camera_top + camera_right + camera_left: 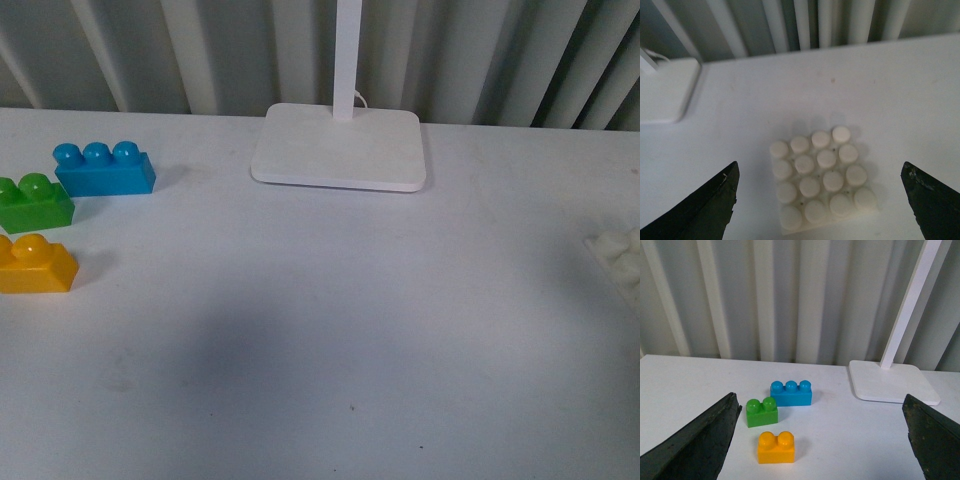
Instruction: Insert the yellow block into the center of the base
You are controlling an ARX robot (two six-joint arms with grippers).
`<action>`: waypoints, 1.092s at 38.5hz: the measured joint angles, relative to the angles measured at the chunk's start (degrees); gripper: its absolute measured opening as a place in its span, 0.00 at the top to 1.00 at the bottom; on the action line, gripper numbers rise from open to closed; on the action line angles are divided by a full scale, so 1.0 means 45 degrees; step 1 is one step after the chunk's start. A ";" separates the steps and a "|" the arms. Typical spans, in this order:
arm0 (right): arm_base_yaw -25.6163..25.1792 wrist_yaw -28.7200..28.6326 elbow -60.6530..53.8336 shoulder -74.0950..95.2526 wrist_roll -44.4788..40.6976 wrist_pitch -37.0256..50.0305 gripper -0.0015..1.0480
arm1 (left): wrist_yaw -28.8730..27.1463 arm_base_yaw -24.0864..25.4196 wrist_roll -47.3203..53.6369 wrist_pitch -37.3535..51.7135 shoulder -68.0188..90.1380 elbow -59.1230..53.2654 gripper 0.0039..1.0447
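Alignment matters: left tool, jaws apart, should descend squarely over the near-left yellow block, avoiding the green brick beside it; right tool, likewise apart, overlooks the base.

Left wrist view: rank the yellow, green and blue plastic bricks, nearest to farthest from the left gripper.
1. Yellow two-stud plastic block, nearest the left gripper.
2. Green two-stud plastic brick, just behind it.
3. Blue three-stud plastic brick, farthest back.

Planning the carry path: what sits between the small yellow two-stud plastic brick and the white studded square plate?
Nothing: the front view shows only bare white table between the small yellow plastic brick and the white studded square plate.
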 joint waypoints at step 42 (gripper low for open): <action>0.1166 0.1588 0.4454 0.9496 -0.1078 0.0131 0.09 | 0.0000 0.0000 0.0000 0.0000 0.0000 0.0000 0.06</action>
